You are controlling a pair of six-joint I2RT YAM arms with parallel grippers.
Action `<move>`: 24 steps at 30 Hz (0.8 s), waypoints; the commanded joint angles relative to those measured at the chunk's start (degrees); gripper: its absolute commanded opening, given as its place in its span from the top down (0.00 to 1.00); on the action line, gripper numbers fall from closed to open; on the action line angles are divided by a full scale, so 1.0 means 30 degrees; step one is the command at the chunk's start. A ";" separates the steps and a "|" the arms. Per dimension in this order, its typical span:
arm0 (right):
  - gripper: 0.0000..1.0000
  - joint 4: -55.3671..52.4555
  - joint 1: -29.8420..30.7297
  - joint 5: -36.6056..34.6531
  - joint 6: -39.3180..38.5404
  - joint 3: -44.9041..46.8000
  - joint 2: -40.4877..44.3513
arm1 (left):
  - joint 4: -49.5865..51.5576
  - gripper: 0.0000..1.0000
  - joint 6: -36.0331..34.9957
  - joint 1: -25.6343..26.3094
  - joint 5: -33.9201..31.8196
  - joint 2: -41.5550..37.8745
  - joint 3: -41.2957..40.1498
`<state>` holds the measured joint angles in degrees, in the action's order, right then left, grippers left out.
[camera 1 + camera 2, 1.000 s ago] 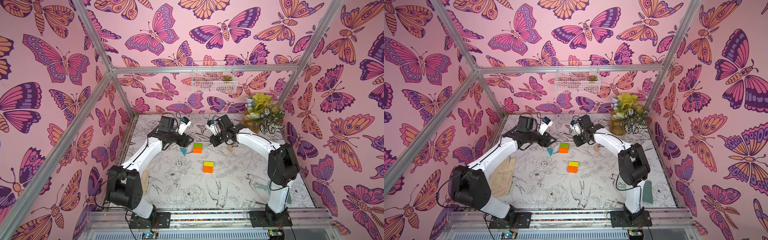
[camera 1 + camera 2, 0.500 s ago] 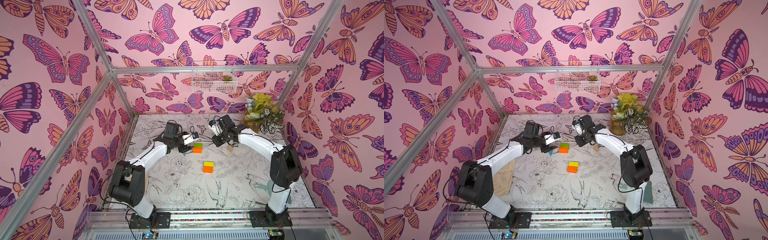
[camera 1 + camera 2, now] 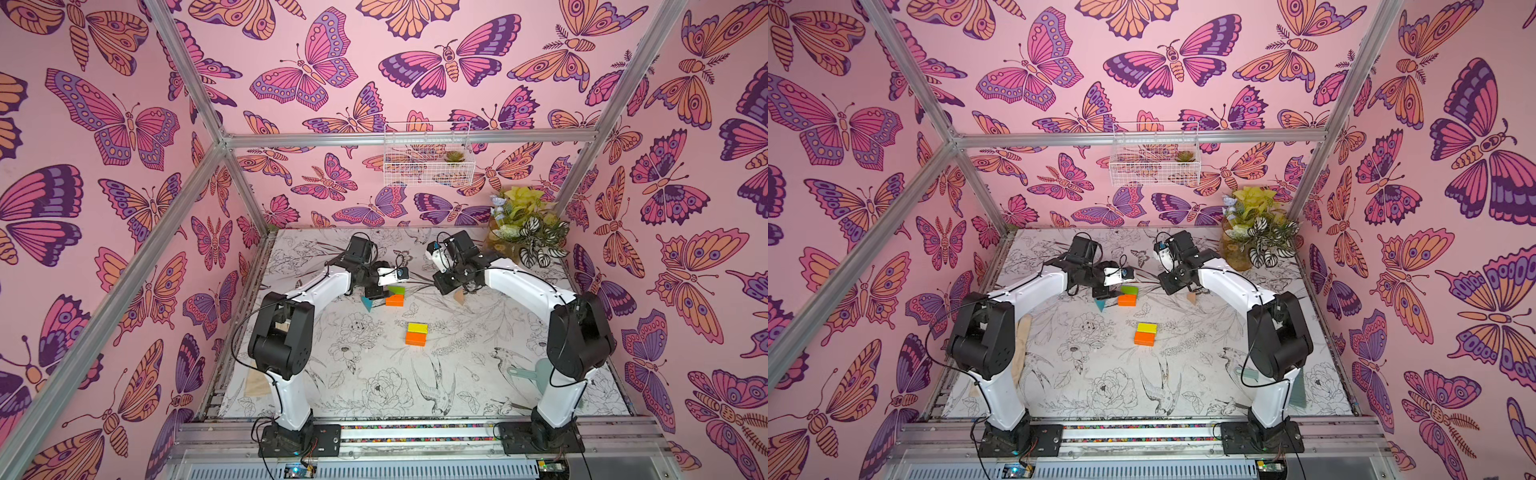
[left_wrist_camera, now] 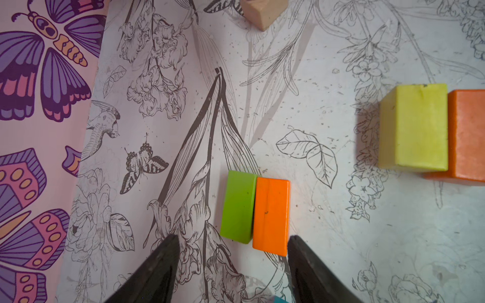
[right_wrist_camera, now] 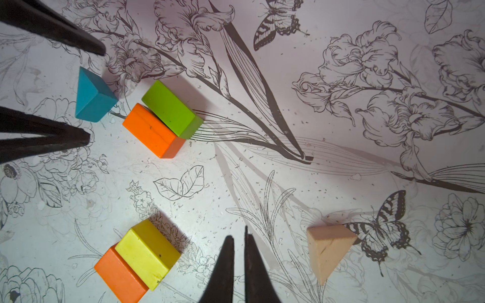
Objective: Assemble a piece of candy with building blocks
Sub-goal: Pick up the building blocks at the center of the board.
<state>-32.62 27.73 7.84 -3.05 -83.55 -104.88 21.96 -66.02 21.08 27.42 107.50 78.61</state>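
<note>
left pincer (image 4: 232, 237) swung in since last frame, jaws wide above green-orange pair, not gripping. Near on bench (image 3: 374, 374): yellow block (image 3: 417, 328) touching orange block (image 3: 415, 340). Farther: green block (image 3: 397, 289) against other orange block (image 3: 395, 300). Right: tan wedge (image 3: 459, 296), right pincer (image 5: 238, 234) pinched closed, empty.

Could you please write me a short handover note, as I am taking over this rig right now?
Left claw: open, empty, poised over the green-orange pair.
Right claw: shut, empty, near the tan wedge.
Blocks: the green brick touches one orange brick. The yellow brick touches the other orange brick. The two pairs lie apart, and both wedges sit loose.
Done: two side-by-side pairs.
Left: join the pairs into a rectangle, then set a wedge at each end.
</note>
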 commanded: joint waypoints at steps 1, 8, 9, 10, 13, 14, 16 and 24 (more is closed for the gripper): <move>0.87 0.0102 -0.0218 0.0404 -0.0177 0.0381 0.0478 | 0.3018 0.32 -0.0203 0.0180 0.1416 0.0801 0.1110; 0.87 0.0267 -0.0385 0.0757 -0.0212 0.0527 0.0305 | 0.4586 0.31 -0.0615 0.0443 0.0855 0.2005 0.2361; 0.87 0.0293 -0.0422 0.0846 -0.0214 0.0565 0.0279 | 0.4817 0.31 -0.0655 0.0444 0.0822 0.2165 0.2523; 0.88 0.0283 -0.0452 0.0855 -0.0258 0.0556 0.0248 | 0.4958 0.31 -0.0671 0.0444 0.0734 0.2329 0.2692; 0.88 0.0297 -0.0530 0.0996 -0.0302 0.0647 0.0241 | 0.5447 0.31 -0.0642 0.0473 0.0540 0.2774 0.3237; 0.88 0.0298 -0.0541 0.1094 -0.0302 0.0682 0.0231 | 0.5678 0.31 -0.0649 0.0488 0.0494 0.2989 0.3423; 0.88 0.0299 -0.0570 0.1283 -0.0302 0.0713 0.0127 | 0.6371 0.31 -0.0679 0.0528 0.0357 0.3442 0.4015; 0.88 0.0207 -0.0598 0.1570 -0.0448 0.0838 -0.0061 | 0.7116 0.30 -0.1166 0.0587 -0.0317 0.4398 0.4981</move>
<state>-31.90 26.26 11.42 -3.33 -81.36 -104.77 39.97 -68.16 22.55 26.98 119.44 92.16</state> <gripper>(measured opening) 0.122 0.699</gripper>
